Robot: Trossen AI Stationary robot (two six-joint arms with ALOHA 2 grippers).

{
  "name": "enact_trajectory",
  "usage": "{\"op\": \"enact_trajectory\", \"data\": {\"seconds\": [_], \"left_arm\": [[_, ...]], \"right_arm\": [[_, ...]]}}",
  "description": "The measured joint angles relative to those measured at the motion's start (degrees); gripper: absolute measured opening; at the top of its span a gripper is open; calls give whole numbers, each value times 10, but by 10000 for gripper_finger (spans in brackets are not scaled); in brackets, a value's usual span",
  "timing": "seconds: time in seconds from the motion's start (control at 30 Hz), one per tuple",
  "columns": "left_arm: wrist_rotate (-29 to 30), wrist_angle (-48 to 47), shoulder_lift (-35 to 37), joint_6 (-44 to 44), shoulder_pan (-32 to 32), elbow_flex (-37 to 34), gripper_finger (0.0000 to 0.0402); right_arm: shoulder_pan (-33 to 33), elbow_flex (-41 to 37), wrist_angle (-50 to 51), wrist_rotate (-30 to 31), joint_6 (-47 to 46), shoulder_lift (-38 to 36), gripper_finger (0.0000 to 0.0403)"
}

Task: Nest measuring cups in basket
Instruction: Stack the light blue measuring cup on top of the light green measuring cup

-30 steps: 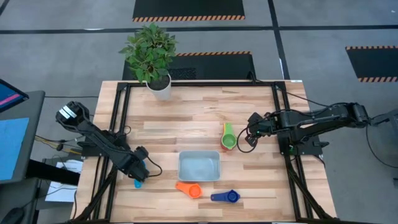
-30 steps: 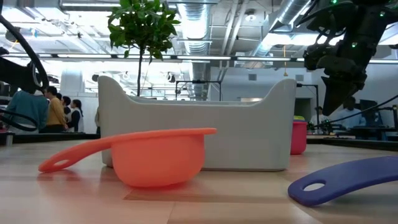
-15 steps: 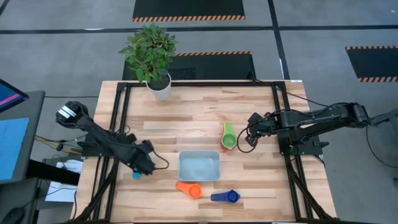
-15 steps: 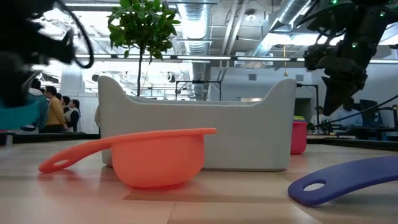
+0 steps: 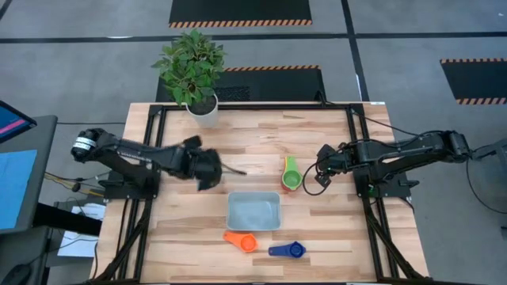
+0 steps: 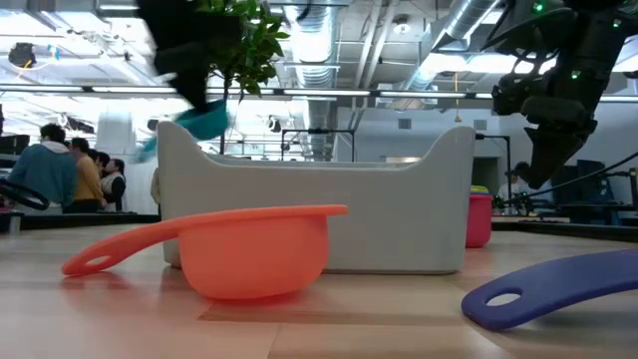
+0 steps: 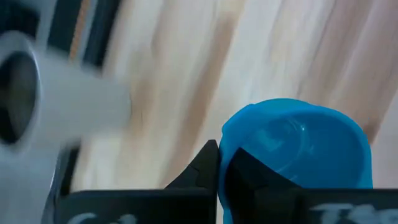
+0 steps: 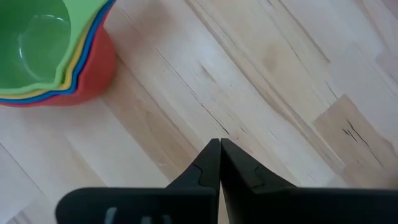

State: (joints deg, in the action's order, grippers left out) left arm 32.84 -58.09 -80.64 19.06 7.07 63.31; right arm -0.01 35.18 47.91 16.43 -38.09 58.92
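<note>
I am watching the left gripper (image 5: 207, 169), clamping a light blue cup (image 7: 298, 149), hovering over the wooden table (image 5: 253, 134) beside the basket (image 5: 253, 211); right gripper (image 5: 319, 179) closed, empty.

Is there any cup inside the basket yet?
No, in the high view the basket shows only its bare floor; the orange cup and dark blue cup lie on the table beside it.

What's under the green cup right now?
The green cup sits on top of a nested stack: yellow, blue and red rims show beneath it, red lowest. Their bowls are covered, so anything inside them can't be seen.
</note>
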Motion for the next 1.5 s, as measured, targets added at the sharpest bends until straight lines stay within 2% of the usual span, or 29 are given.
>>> {"op": "enact_trajectory", "data": {"seconds": [0.13, 0.27, 0.4, 0.5, 0.7, 0.83, 0.93, 1.1, 1.23, 1.4, 1.5], "left_arm": [[-7, 152, -1, -132, -47, 24, 0], [-25, 268, -28, -223, -79, 34, 0], [-44, 372, -91, -290, -102, 58, 0], [-66, 414, -154, -334, -116, 104, 0], [-127, 414, -268, -412, -126, 250, 0], [-150, 347, -336, -448, -125, 336, 0], [-161, 317, -371, -481, -124, 376, 0], [-162, 304, -388, -565, -117, 386, 0], [-184, 321, -388, -633, -104, 386, 0], [-258, 340, -390, -678, -92, 386, 0], [-256, 356, -408, -696, -86, 386, 0]], "right_arm": [[0, 0, 1, 0, 1, 0, 36], [0, 0, 2, -20, 2, 0, 28], [1, 0, 2, -44, 2, 0, 21], [3, 0, 6, -47, 2, 0, 19], [21, 0, 11, -47, -6, 0, 33], [42, 0, 29, -47, -10, 0, 34], [62, 0, 71, -48, -23, 0, 27], [113, -1, 203, -54, -77, -2, 16], [156, 0, 195, -77, -103, -17, 20], [201, 1, 191, -75, -169, -24, 33], [221, 0, 184, -76, -196, -23, 34]]}}
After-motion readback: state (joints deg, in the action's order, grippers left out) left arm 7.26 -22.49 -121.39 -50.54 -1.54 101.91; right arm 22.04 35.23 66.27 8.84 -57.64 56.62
